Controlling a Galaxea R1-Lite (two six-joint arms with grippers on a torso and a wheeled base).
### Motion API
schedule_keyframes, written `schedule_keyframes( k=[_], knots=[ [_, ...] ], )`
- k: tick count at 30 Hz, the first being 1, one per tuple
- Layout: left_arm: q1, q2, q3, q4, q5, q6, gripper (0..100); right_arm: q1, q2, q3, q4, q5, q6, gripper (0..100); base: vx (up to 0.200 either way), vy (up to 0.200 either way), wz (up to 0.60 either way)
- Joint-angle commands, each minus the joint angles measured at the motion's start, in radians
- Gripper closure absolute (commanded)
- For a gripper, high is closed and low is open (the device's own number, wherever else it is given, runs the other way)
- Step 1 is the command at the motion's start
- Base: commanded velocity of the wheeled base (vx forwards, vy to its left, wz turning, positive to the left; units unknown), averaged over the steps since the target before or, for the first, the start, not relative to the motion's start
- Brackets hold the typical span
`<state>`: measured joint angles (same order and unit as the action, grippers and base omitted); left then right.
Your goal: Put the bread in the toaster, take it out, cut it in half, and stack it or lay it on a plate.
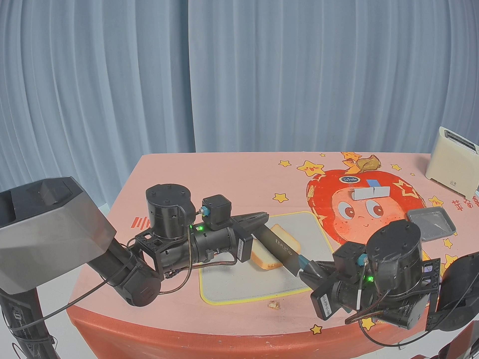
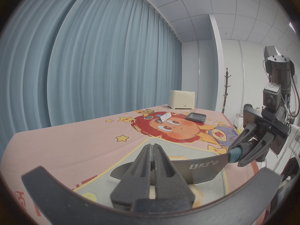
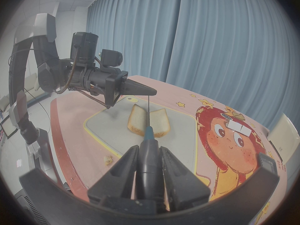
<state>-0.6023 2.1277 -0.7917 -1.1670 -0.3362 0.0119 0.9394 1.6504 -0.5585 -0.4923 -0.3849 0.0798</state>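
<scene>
A pale, square slice of bread (image 1: pixel 263 259) (image 3: pixel 137 122) with a golden-brown crust lies flat near the middle of a grey rubbery cutting mat (image 1: pixel 239 280) (image 3: pixel 106 125) edged in yellow, on a pink tablecloth (image 1: pixel 199 175) printed with stars and a red cartoon face. A knife (image 1: pixel 277 248) (image 2: pixel 200 169) (image 3: pixel 149 141) with a broad grey steel blade, a teal collar and a dark handle stands on edge across the middle of the slice, so that one half shows on each side of the blade in the right wrist view; the crumb side is soft and creamy with little browning. The right gripper (image 1: pixel 305 269) (image 2: pixel 250 147) (image 3: pixel 148 149) has its jaws clenched around the knife handle, at the mat's near right corner. The left gripper (image 1: pixel 262 218) (image 2: pixel 153 147) (image 3: pixel 150 92) has its jaws pressed together with nothing seen between them, its tip just over the top edge of the blade above the bread. A cream plastic toaster (image 1: pixel 453 161) (image 2: pixel 181 99) stands at the table's far right corner, well apart from the mat, with a dark grey rectangular tray (image 1: pixel 431 223) (image 2: pixel 196 117) between them. A small brown crumb (image 1: pixel 273 304) (image 3: pixel 107 160) lies on the cloth just beside the mat's near edge.
</scene>
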Motion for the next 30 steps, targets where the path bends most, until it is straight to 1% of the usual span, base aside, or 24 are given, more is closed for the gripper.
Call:
schedule_keyframes(
  k=[1, 23, 30],
  knots=[
    [0.001, 0.020, 0.000, 0.007, 0.000, 0.000, 100, 0.003, -0.001, 0.000, -0.003, -0.002, 0.000, 100, 0.000, 0.000, 0.00],
    [-0.007, 0.012, 0.000, 0.004, 0.006, 0.000, 100, 0.004, 0.011, 0.008, -0.002, -0.002, 0.000, 100, 0.000, 0.000, 0.00],
    [-0.005, 0.014, 0.002, 0.007, 0.008, 0.000, 100, -0.002, -0.001, -0.004, -0.003, -0.002, 0.003, 100, 0.000, 0.000, 0.00]
  ],
)
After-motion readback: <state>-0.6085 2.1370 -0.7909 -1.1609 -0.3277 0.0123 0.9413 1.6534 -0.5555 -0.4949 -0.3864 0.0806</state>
